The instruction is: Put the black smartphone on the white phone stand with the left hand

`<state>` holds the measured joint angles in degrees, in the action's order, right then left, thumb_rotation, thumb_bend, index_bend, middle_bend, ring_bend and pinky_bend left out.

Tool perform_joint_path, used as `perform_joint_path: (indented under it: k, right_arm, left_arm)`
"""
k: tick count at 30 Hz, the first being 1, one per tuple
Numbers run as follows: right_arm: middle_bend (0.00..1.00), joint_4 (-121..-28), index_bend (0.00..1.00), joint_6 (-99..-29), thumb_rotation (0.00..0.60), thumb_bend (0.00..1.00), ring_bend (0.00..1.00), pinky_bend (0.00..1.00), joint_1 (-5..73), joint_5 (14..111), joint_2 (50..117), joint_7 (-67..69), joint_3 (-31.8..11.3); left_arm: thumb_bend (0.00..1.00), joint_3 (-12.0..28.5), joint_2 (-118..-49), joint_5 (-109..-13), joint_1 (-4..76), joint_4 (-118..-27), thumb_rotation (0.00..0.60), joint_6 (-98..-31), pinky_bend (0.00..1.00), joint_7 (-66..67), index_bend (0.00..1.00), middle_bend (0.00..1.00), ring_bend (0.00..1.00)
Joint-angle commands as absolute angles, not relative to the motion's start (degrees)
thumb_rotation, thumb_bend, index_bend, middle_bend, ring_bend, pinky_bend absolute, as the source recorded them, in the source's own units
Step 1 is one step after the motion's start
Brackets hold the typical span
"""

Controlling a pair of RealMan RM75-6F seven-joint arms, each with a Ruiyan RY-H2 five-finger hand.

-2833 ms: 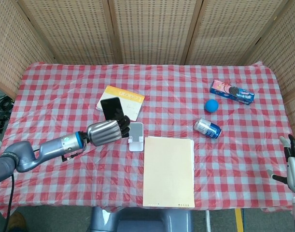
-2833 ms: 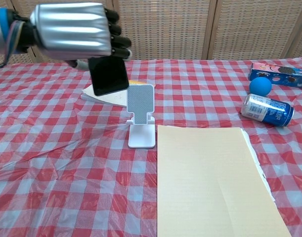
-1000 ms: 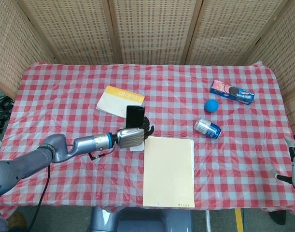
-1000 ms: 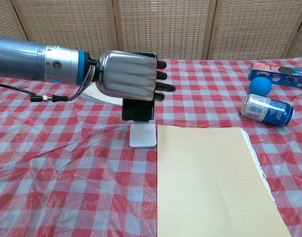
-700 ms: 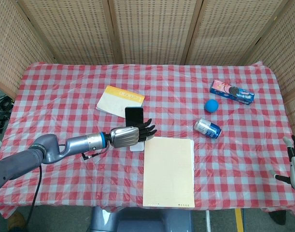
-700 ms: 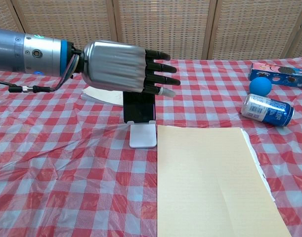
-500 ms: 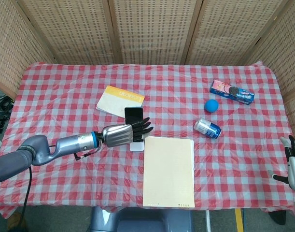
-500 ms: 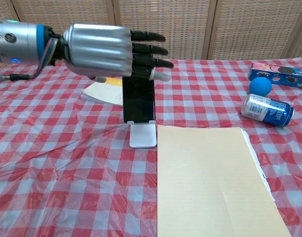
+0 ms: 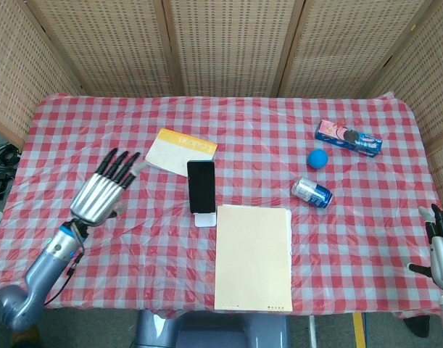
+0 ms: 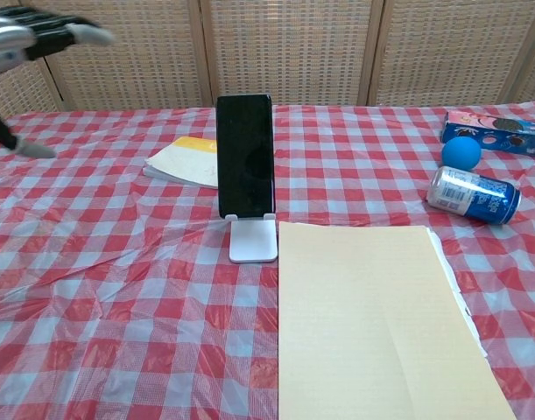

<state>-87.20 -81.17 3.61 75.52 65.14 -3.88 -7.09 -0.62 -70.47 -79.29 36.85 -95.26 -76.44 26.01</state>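
The black smartphone (image 9: 201,185) (image 10: 245,156) stands upright on the white phone stand (image 9: 204,217) (image 10: 252,239) near the middle of the table. My left hand (image 9: 105,188) (image 10: 26,37) is well to the left of the stand, raised, with its fingers spread and nothing in it. My right hand (image 9: 441,254) shows at the far right edge of the head view, off the table, fingers apart and empty.
A beige paper folder (image 9: 253,256) (image 10: 372,324) lies just right of the stand. A yellow-and-white booklet (image 9: 180,150) (image 10: 186,161) lies behind it. A blue ball (image 9: 317,159), a drink can (image 9: 311,192) and a blue snack box (image 9: 348,138) sit at the right.
My left hand let go of the smartphone, which now stands alone on the stand. The hand opened and drew far back to the left. The right hand has barely moved.
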Motion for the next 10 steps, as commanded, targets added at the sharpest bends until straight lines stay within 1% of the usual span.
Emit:
perform_joint_path:
  k: [1,6,10]
  right_arm:
    - [0.0,-87.1,0.0,-81.2,0.6,0.0,0.0,0.0,3.6,75.6,65.2,-3.9,-7.1]
    - [0.0,-86.8,0.0,-82.3,0.6,0.0,0.0,0.0,3.5,76.1,65.4,-4.1,-7.3]
    - [0.0,-86.6,0.0,-83.1,0.6,0.0,0.0,0.0,3.3,76.7,65.5,-3.9,-7.3]
  left_arm:
    - [0.0,-2.6,-69.1,-73.1,26.9,-98.9,0.6,-83.6,0.0,23.2,0.0,0.0,0.0]
    - [0.0,-4.6,-69.8,-72.1,20.4,-99.0,0.6,-87.4,0.0,21.0,0.0,0.0,0.0]
    - [0.0,-4.9,-70.3,-72.5,17.6,-98.3,0.6,-88.4,0.0,18.7,0.0,0.0,0.0]
